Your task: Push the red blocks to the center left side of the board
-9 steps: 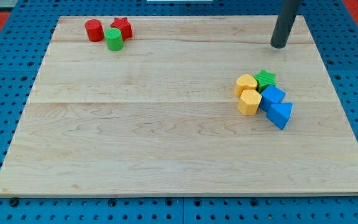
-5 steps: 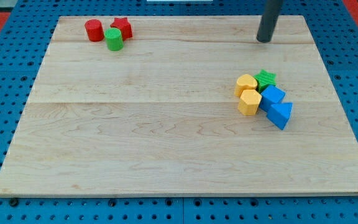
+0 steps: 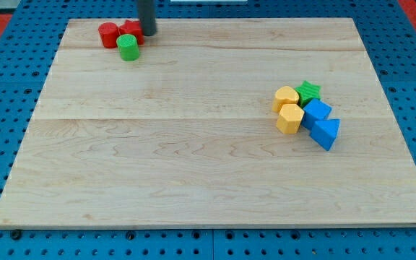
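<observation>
Two red blocks sit at upper left of the frame, near the desk's (image 3: 193, 180) top edge: a red cylinder (image 3: 108, 35), glossy w/ round flat top, and just to its right a second red block (image 3: 128, 29), shape can't be made out since the rod partly covers it. They look touching or nearly so. A green cylinder (image 3: 128, 48) sits just below, between them, against the second red block. My tip (image 3: 148, 32) is right beside that block's right side, at the view's top. No jaws on this rig, just the dark rod. Well apart, at mid-right: yellow block (image 3: 286, 97), yellow hexagon-ish block (image 3: 290, 118), green star (image 3: 309, 91), blue block (image 3: 316, 112), blue triangle (image 3: 326, 133), all clustered together.
</observation>
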{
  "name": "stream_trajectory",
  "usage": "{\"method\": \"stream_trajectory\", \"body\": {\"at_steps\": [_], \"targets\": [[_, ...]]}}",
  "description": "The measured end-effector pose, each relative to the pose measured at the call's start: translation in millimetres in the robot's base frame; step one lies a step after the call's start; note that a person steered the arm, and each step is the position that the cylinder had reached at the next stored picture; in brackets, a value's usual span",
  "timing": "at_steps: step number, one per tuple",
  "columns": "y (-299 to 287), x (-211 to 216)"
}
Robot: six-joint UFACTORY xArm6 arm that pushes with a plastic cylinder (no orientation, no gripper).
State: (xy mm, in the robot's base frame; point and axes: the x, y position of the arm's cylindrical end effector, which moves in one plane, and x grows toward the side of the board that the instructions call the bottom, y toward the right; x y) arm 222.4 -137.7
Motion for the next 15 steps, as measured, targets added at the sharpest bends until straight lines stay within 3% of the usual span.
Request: {"method": "stream_trajectory", "body": {"at_steps": [1,3,5,6,7,10,12,14,15], "targets": [[-46.6,-4.1],[-55.9,-29.4],[-47.9,-0.1],[-38.2,-19.5],[-80.5,-21.2],[-29.7,69.1],[-36.9,8.7],[-41.2,87.8],[-41.2,61.4]]}}
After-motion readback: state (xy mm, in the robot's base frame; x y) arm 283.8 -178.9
